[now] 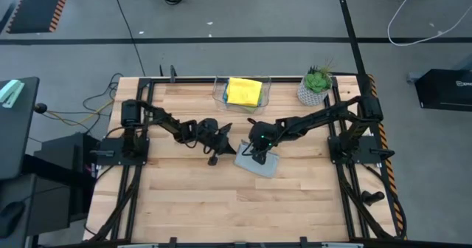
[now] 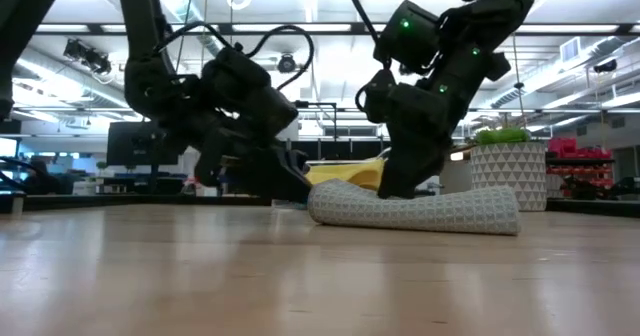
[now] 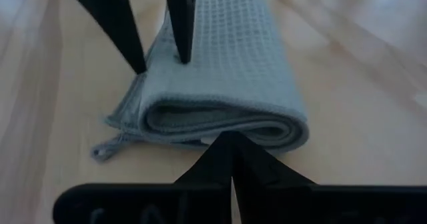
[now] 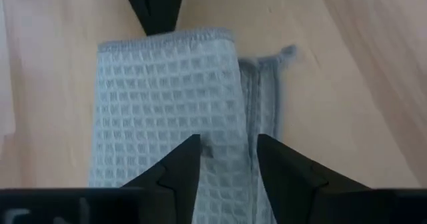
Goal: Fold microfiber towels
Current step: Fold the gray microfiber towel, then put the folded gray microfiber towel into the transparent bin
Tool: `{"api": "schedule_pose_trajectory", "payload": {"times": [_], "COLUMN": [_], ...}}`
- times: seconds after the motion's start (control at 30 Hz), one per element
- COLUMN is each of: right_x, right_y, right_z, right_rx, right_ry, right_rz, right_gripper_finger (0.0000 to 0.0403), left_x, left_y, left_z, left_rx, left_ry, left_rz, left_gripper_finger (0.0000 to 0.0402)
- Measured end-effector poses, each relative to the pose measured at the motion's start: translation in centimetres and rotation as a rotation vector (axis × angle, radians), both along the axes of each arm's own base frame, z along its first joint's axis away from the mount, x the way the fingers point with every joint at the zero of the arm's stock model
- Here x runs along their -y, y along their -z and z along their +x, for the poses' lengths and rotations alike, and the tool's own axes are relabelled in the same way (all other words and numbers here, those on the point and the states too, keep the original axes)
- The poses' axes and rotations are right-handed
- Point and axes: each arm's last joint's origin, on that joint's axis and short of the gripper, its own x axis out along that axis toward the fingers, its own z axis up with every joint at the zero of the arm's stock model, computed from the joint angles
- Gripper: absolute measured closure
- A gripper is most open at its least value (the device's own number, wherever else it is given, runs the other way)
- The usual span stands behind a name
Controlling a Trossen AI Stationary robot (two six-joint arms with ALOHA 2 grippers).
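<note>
Now the soft, light grey towel (image 1: 259, 162) lies folded; my right end effector (image 4: 229, 159), released, presses its top, the left end effector (image 3: 231, 151), clenched, waits at nine o'clock; I would pinch the thick folded edge.

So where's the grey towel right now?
In the high view the folded grey towel lies near the table's middle, under the right tool, with the left tool at its left end.

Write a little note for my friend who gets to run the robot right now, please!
Left gripper: shut, empty, at the near end of the folded grey towel.
Right gripper: fingers apart, tips down on that grey towel, at mid-table.
Yellow towel: folded, lying in the clear bin at the table's back edge, with something blue under it. A potted plant stands beside the bin.
Done: grey looks folded.
Left: probably move grey to the bin. A green towel shows under the yellow one.
</note>
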Motion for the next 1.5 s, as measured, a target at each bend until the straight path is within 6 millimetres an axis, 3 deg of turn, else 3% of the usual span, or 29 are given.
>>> {"api": "schedule_pose_trajectory", "payload": {"times": [0.17, 0.4, 0.63, 0.93, 1.1, 1.33, 1.5], "right_x": [-0.1, -0.1, 0.0, 0.0, 0.1, 0.2, -0.1], "right_y": [0.4, 0.2, -0.7, -0.4, -0.5, -0.6, -3.5], "right_z": [0.0, 0.0, -0.2, -0.7, -0.7, -0.8, -1.3], "right_rx": [-0.013, -0.006, 0.007, -0.049, -0.043, -0.048, -0.006], "right_ry": [-0.021, -0.030, 0.019, 0.082, 0.084, 0.106, 0.128], "right_rz": [0.017, -0.002, 0.015, 0.004, 0.001, -0.033, -0.067], "right_gripper_finger": [0.0285, 0.0388, 0.0378, 0.0386, 0.0365, 0.0267, 0.0199], "left_x": [-0.1, -0.1, 0.5, 0.5, 0.5, 0.5, 0.3], "left_y": [0.5, 1.2, 1.5, 1.6, 1.6, 1.6, 1.5], "left_z": [0.9, 1.3, 1.3, 1.2, 1.2, 1.2, 1.0], "left_rx": [-0.003, -0.016, -0.038, -0.042, -0.043, -0.043, -0.048], "left_ry": [0.001, 0.006, 0.020, 0.020, 0.020, 0.020, 0.014], "left_rz": [0.001, -0.002, -0.007, -0.007, -0.008, -0.009, -0.009], "left_gripper_finger": [0.0396, 0.0395, 0.0388, 0.0392, 0.0386, 0.0394, 0.0387]}}
